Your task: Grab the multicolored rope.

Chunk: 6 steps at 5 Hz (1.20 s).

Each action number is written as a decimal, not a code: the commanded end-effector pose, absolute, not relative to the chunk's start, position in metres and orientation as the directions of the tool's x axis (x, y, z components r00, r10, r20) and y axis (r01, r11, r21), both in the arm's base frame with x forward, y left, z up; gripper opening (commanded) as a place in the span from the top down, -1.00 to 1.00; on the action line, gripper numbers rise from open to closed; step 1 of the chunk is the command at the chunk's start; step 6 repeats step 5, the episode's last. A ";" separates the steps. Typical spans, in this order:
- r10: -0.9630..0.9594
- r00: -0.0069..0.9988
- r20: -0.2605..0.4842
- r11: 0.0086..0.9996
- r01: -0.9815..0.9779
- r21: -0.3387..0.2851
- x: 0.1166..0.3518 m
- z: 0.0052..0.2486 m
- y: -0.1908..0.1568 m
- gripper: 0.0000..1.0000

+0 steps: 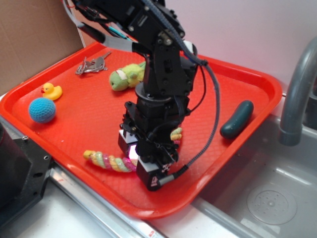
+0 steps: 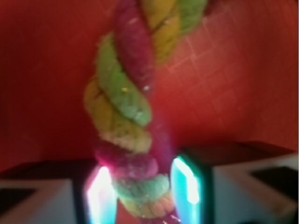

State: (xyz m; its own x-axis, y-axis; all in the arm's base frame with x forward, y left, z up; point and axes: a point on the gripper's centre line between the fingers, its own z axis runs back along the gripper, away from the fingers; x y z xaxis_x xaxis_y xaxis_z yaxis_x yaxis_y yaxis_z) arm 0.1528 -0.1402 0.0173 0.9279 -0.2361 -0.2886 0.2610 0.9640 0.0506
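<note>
The multicolored rope (image 1: 111, 162) lies on the red tray (image 1: 237, 94), near the tray's front edge. Its twisted yellow, pink, green and white strands run from a free end at the left toward the gripper (image 1: 143, 158), and another stretch of it shows on the far side of the arm, curling up beside the wrist. In the wrist view the rope (image 2: 126, 102) fills the middle of the picture, blurred by closeness, and passes straight down between the two fingers (image 2: 187, 186), which glow pale at their inner faces. The jaws stand on either side of the cord with the strands filling the space between them; whether they are pressing on it or only bracketing it cannot be told.

The black arm (image 1: 163, 64) comes down over the middle of the tray. Behind it, toward the back of the tray, lies a green-and-yellow plush toy (image 1: 126, 76), and further back left a bunch of keys (image 1: 91, 64). At the left side sit a small yellow rubber duck (image 1: 52, 90) and, just in front of it, a blue knitted ball (image 1: 41, 109). A dark green cucumber-like toy (image 1: 237, 119) rests at the tray's right edge. Beyond the tray to the right is a grey sink (image 1: 267, 193) with a faucet (image 1: 297, 84).
</note>
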 end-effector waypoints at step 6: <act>-0.182 0.982 0.046 0.983 0.181 0.036 0.130 0.245 -0.090 1.00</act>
